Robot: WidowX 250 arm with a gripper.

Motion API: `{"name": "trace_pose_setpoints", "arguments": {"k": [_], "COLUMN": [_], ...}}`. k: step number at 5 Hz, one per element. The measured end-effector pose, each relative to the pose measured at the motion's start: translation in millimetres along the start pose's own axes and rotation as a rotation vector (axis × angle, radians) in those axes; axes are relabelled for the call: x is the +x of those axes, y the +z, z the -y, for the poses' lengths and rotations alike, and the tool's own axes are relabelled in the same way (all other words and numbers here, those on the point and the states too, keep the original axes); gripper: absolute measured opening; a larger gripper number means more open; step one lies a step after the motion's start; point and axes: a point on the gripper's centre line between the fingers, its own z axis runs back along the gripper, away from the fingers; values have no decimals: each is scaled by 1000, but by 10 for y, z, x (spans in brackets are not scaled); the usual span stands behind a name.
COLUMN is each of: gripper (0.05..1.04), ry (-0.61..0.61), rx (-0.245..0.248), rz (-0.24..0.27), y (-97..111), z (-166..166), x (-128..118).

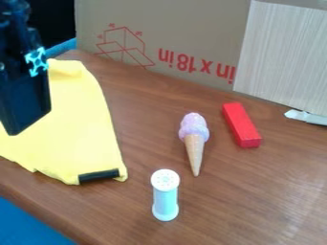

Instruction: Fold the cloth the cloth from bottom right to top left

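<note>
Camera view: the fingers [26, 107] hang over the yellow cloth [83, 124]; open or closed, I cannot tell. Right of them lies a toy ice-cream cone [194, 139].

This looked like a makeshift robotics lab: a black robot arm [22, 91] hung over a wooden bench [249, 191], with printed cardboard [185, 26] standing behind.
</note>
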Motion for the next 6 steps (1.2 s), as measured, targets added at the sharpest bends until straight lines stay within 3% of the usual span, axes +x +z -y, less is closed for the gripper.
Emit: {"name": "trace_pose_setpoints", "arguments": {"k": [1, 3, 4, 5, 6], "gripper": [1000, 1000, 1000, 1000, 1000], "ry": [-3, -299, -446, -557, -634], "rx": [0, -15, -19, 2, 76], "rz": [-8, 10, 41, 82, 106], "y": [-20, -454, -671, -829, -1020], "z": [-2, -177, -200, -217, -236], "x": [-12, 105, 105, 157, 270]}}
